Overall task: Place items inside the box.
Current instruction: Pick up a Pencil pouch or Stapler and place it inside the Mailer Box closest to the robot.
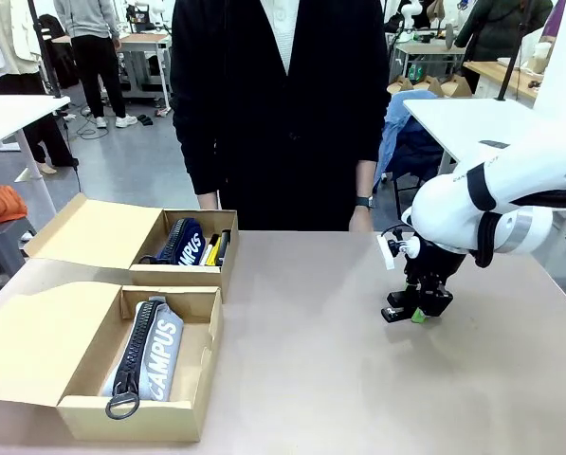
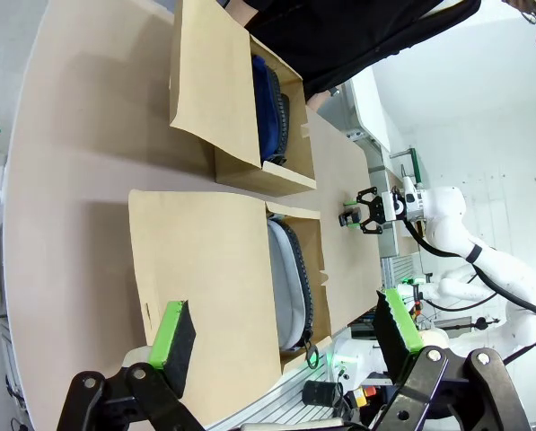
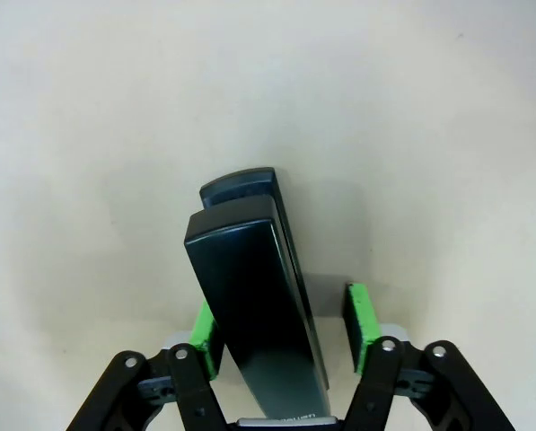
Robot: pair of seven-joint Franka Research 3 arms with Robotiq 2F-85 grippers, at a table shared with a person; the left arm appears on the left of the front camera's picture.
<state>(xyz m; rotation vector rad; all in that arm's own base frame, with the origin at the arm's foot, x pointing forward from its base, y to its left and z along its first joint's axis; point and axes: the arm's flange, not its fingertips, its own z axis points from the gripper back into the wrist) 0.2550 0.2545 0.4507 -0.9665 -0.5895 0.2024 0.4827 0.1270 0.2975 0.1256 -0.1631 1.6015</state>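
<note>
Jaws of the right gripper [image 3: 282,328] stand part-way in, astride a black stapler [image 3: 245,287] resting on the table [image 1: 311,379]. One green pad [image 3: 206,337] looks to touch its side and the other shows a clear gap, so nothing is clamped yet. The stapler sits well to the right of the near box [image 1: 136,417], which holds the grey pouch [image 1: 159,355]. Just behind the near box, the far box [image 1: 183,277] holds the navy pouch [image 1: 186,239]. The left gripper [image 2: 285,330] hangs wide open and empty off to the side of the near box. Beyond it a person [image 1: 283,114] stands at the table's far edge. The step in hand looks like the pickup: next the jaws should pinch firmly, lift straight, then carry left towards the near box
</note>
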